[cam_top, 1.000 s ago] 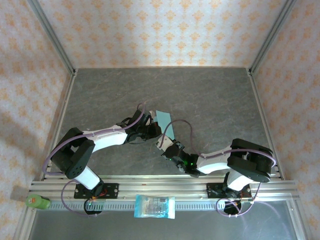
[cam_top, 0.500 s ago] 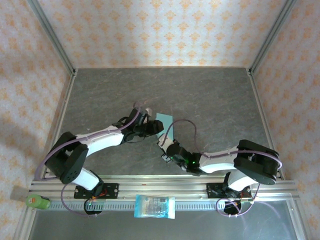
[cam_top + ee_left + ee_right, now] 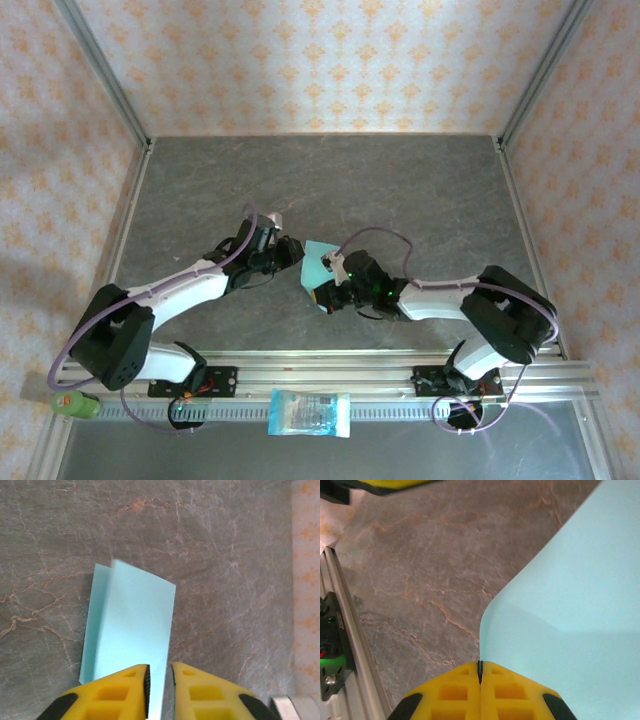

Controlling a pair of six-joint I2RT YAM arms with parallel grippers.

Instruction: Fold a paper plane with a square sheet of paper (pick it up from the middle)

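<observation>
While the right gripper (image 3: 480, 666) is pressed together on an edge of the square sheet of paper (image 3: 318, 262), the same folded sheet is free of the left gripper (image 3: 159, 674), its fingers slightly parted, above the middle of the grey table (image 3: 420, 190).

Grey stone-look table (image 3: 400, 190), teal sheet of paper (image 3: 318, 265) perhaps partly resting there.
</observation>
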